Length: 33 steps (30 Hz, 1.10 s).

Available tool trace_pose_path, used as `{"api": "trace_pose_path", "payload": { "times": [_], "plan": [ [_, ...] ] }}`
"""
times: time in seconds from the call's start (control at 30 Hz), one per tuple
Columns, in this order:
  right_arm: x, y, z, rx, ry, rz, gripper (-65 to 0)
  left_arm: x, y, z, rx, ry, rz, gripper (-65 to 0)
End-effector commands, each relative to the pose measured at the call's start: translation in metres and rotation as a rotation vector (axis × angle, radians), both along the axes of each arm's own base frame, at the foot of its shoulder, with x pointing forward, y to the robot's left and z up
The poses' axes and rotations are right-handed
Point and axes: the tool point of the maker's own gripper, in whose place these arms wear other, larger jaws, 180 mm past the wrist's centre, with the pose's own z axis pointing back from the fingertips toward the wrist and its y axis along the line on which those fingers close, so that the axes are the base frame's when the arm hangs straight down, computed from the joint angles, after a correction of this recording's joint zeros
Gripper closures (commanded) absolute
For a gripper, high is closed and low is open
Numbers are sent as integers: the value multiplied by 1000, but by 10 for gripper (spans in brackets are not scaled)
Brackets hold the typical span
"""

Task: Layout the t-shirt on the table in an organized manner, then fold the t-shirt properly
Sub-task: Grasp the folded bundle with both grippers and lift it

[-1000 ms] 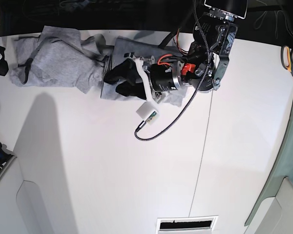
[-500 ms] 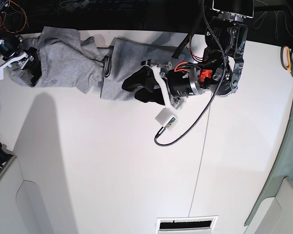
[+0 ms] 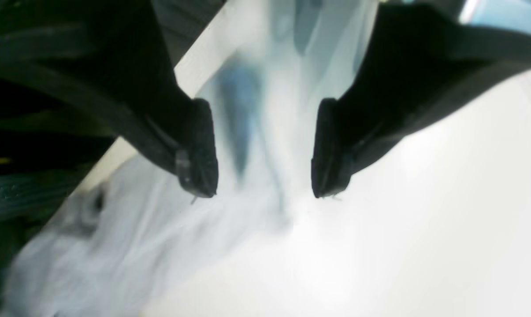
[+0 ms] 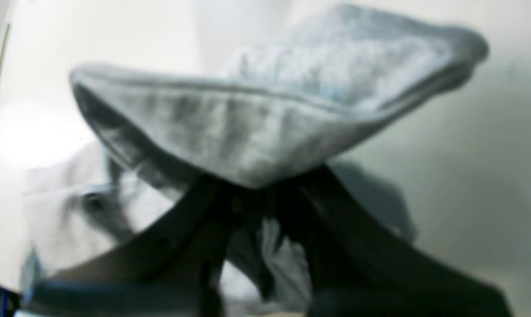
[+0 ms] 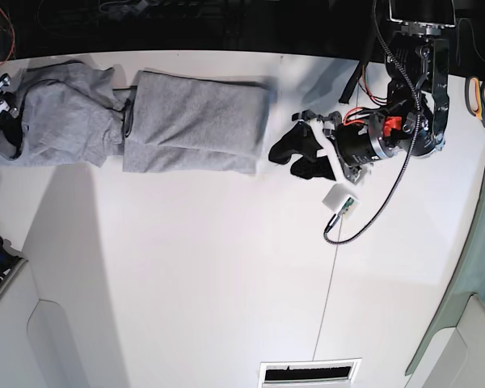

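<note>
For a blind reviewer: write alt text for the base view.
Overhead, a grey t-shirt lies stretched along the far edge of a white table. The open left end effector sits just off its right end; the right end effector meets its left end.

The base view looks straight down from high over the table [image 5: 186,275], taking in nearly all of it. The 2 wrist views sit very close, each looking out between its own fingers, blurred. Left wrist faces the t-shirt [image 3: 128,246] edge on the table. Right wrist faces cloth right at its lens. All 3 share the t-shirt [image 5: 190,121].
</note>
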Motion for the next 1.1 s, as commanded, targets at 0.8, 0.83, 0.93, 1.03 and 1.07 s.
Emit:
{"api": "trace_pose_path", "payload": {
  "times": [0.8,0.83,0.93,1.03,1.07],
  "plan": [
    [7,337,51,192,-240,602,-365,-77,-18,-27,-131,139,53,-371],
    [6,345,54,201,-252,615,-366,-77,-17,-27,-138,146,56,-371],
    [2,366,61,219,-276,651,-365,-74,-3,-24,-157,158,100,-371],
    [-3,381,65,229,-283,688,-365,-69,21,-19,-180,160,174,-371],
    [-4,384,65,224,-284,697,-365,-68,28,-15,-193,149,185,-371]
  ]
}}
